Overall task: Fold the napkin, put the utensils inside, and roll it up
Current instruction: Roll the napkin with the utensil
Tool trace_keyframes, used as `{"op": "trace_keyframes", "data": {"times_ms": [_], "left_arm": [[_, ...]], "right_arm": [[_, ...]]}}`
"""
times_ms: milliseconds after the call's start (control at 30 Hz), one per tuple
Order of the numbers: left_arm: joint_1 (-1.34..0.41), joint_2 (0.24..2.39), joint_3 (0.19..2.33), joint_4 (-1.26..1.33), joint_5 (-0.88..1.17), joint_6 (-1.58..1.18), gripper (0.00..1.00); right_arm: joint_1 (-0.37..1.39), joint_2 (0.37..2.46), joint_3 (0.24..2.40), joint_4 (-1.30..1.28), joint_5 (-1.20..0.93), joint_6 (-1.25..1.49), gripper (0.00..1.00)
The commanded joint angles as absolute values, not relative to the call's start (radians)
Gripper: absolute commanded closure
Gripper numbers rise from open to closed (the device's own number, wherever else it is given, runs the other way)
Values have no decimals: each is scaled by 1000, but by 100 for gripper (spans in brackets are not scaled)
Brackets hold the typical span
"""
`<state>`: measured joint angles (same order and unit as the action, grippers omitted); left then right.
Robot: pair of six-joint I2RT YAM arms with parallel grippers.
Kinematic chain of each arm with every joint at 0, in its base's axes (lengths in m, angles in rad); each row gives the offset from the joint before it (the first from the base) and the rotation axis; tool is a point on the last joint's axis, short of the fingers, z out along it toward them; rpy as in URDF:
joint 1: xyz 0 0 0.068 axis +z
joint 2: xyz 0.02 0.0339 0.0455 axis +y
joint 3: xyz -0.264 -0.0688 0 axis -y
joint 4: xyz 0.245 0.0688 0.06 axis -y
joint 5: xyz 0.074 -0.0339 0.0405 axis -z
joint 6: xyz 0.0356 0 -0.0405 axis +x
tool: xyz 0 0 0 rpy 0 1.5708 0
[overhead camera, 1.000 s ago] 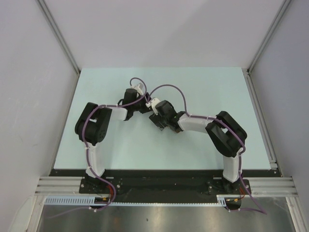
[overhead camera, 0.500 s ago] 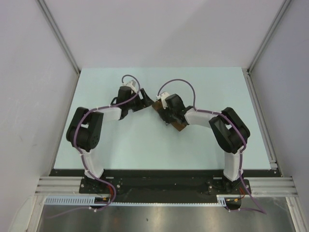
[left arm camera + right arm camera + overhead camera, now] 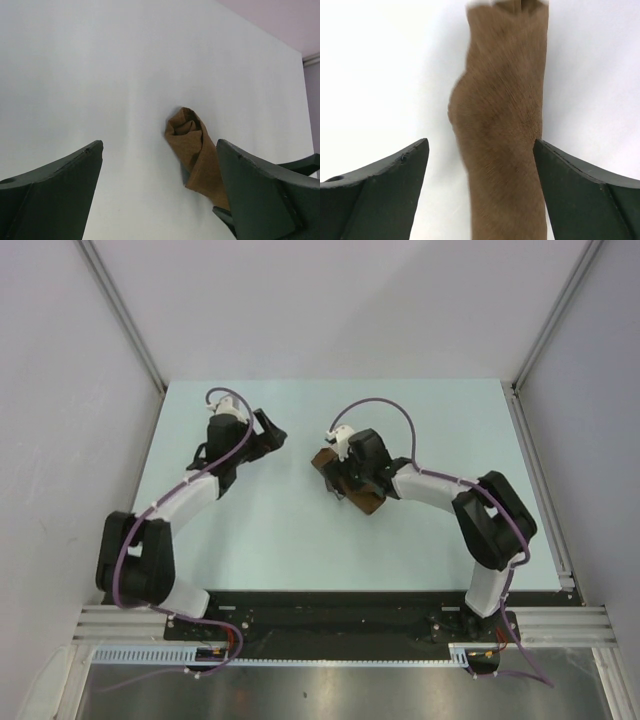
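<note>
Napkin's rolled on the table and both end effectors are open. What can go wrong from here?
The right end effector straddles the napkin roll, with one finger close against its side; lifting off-line may drag it open. The roll's end looks loosely coiled, with nothing pinning it. No fork shows, so it may slip out unnoticed.

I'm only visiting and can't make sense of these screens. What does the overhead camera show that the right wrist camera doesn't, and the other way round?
Only the overhead view shows both arms, the whole table, and the left gripper open and well apart from the rolled napkin.

Only the right wrist view shows the cloth's fuzzy weave close up, with the right gripper open and a finger on each side of the roll.

Both show the brown napkin rolled up on the pale table with the right gripper over it. Neither shows a fork.
</note>
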<state>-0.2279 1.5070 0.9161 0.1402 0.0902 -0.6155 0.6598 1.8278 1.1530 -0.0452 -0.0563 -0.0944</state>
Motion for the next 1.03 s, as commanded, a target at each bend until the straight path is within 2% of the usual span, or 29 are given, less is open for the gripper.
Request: {"op": "trace_keyframes", "data": {"times_ms": [0,233,533,633,1000], "left_arm": [[-183,1321,884,48,3,-566,0],[-115,1108,873,-133,8,-509,0],[-109,902,940,-389,28,-352,0],[-109,833,916,-396,12,-310,0],[-109,727,831,-328,6,-279,0]], "right_arm": [[640,1692,1149,-32,-126,-32,6],[464,1511,1036,23,-265,129,1],[100,1298,824,47,-259,322,1],[20,1215,744,64,-247,331,1],[6,1121,693,66,-192,322,1]]}}
